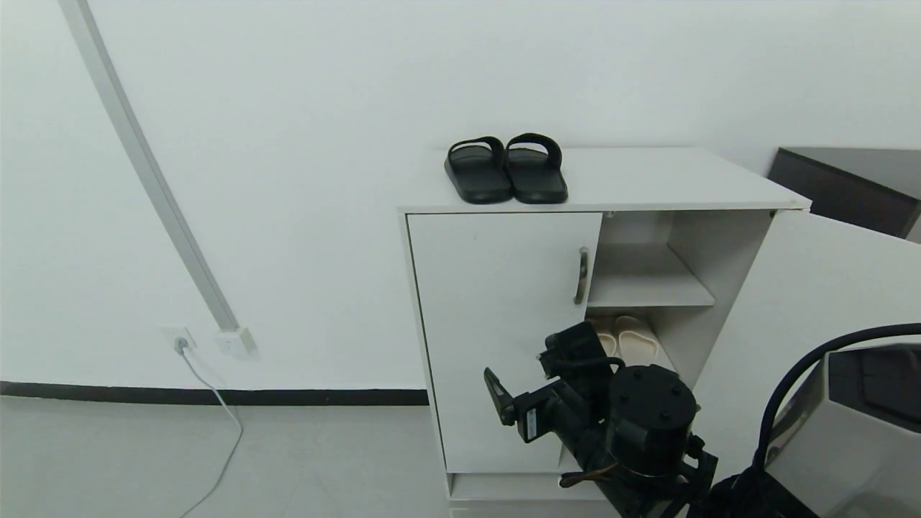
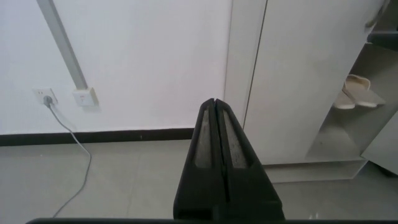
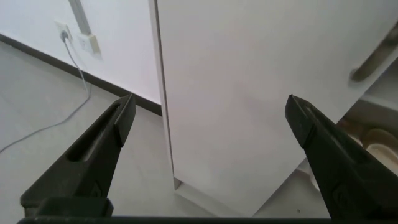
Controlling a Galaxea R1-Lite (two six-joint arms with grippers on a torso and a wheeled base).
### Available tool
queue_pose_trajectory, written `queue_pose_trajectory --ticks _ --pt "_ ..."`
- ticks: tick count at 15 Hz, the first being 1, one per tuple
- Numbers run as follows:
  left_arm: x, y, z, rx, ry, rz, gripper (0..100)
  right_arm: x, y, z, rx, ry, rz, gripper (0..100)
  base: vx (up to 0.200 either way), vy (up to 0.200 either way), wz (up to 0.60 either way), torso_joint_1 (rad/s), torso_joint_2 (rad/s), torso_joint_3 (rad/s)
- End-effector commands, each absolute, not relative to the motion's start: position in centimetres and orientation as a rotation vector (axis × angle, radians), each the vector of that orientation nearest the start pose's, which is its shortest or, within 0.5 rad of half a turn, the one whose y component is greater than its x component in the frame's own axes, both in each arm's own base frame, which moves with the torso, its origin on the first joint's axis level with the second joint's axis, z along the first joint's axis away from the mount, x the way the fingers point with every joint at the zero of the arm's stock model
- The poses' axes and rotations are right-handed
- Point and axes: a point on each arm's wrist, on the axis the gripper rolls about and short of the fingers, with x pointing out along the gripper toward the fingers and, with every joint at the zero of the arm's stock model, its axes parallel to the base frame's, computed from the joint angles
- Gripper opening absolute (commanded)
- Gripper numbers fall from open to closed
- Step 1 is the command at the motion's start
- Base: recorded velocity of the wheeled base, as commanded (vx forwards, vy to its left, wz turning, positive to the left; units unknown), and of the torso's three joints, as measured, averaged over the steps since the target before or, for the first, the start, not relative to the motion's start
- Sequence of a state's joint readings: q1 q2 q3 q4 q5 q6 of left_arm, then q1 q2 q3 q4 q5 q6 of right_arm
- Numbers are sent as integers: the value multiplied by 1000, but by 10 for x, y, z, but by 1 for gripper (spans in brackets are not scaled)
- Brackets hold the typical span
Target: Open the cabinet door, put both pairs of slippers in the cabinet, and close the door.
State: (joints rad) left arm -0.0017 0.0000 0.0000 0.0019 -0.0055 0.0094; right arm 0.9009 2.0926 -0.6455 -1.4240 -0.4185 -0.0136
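Step in hand: halfway through loading. The cabinet [image 1: 647, 180] has its right door [image 1: 813, 302] swung open; the left door [image 1: 504, 324] is shut. The beige slippers [image 1: 633, 338] lie side by side on the lower shelf inside. The black slippers [image 1: 505, 170] sit on the cabinet top, near its left end, toes toward the wall and touching each other, so that pair is not yet stowed.

The right gripper [image 1: 536, 374] is low in front of the shut left door, jaws wide apart and holding nothing. Its own camera faces the door panel, with the handle [image 3: 373, 59] off to one side. The left gripper [image 2: 214, 106] is well off to the side of the cabinet, jaws pressed together and empty.

Next move, as I judge it: lift an arm to the cabinet top, take the black pair — probably by the straps or pinched as one — and carry it into the open side. The upper shelf [image 1: 647, 288] has room. Then swing the right door shut.

Materials:
- Cabinet: white, smooth, flat laminate-looking panels with square edges.
- Handle: slim, curved, metal-looking bar.
- Black slippers: matte, rubbery slides with a wide arched strap — likely soft and flexible, and may sag if one is gripped alone.
- Beige slippers: thick, rounded, foam-like.
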Motion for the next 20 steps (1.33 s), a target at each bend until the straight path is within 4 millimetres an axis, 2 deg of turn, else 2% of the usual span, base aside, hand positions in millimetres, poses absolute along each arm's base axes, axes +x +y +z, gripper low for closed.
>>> queue_pose_trajectory --ticks 1,17,20 --pt "-23 0 75 9 3 -8 0 222 266 94 -27 14 482 100 0 0 0 154 -481 -315" --pt "-23 0 75 9 2 -6 0 222 265 92 -33 20 482 100 0 0 0 216 -530 -316" --pt "-23 0 75 9 3 -5 0 235 267 86 -115 3 447 100 0 0 0 255 -574 -317"
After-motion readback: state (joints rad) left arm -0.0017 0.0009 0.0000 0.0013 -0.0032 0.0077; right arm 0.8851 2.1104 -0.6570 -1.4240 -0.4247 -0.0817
